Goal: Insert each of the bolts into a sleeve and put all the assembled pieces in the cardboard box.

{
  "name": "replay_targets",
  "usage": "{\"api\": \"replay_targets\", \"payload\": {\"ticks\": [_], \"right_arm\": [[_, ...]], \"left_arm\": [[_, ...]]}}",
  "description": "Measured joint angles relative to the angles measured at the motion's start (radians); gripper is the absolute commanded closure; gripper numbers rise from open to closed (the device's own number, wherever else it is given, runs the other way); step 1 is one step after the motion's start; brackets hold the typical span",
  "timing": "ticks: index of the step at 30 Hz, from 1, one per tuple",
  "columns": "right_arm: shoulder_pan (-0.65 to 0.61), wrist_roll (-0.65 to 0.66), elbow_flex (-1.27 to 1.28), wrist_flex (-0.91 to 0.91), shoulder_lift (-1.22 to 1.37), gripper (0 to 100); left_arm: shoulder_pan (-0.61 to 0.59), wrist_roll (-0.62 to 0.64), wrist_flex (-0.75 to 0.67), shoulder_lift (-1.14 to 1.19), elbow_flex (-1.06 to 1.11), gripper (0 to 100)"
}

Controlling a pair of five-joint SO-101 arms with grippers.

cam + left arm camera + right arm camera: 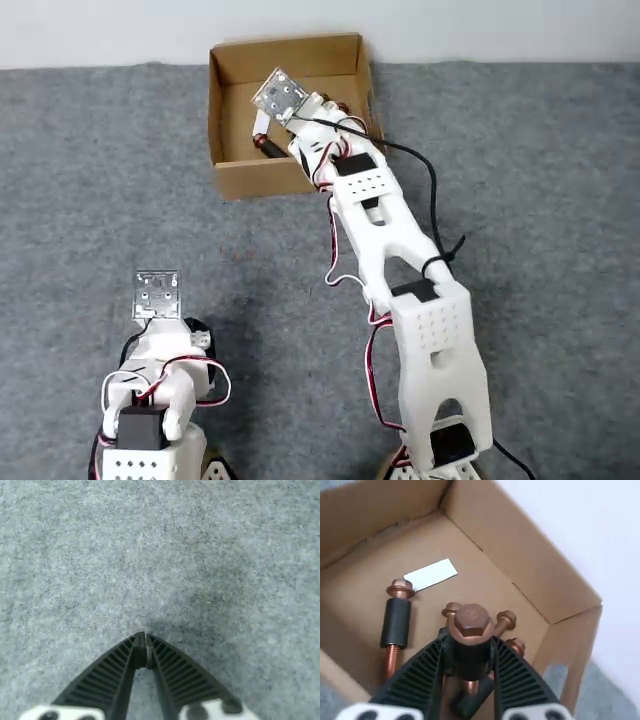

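Bolt (470,622) in sleeve (470,660) pinched by right gripper (468,645), over cardboard box (520,565) (other bolts (396,622) inside), left gripper (145,647) closed

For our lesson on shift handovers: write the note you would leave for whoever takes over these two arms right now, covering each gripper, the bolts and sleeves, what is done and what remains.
Left gripper: shut, empty, over the grey carpet.
Right gripper: shut on a sleeved bolt, held over the cardboard box.
Done: one assembled piece lies flat in the box; at least three more bolt heads sit behind the gripper, sleeves mostly hidden.
Left: probably release the held bolt into the box.
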Motion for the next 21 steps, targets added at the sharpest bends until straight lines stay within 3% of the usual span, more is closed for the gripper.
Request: {"api": "replay_targets", "payload": {"ticks": [5, 18, 21], "right_arm": [[-0.002, 0.003, -0.011, 0.054, 0.002, 82.4], [-0.002, 0.002, -0.029, 0.092, 0.0, 99.5], [-0.002, 0.002, -0.029, 0.092, 0.0, 99.1]], "left_arm": [[0.0, 0.005, 0.0, 0.0, 0.0, 99], [0.0, 0.005, 0.006, 0.0, 0.0, 99], [0.0, 0.005, 0.006, 0.0, 0.0, 99]]}}
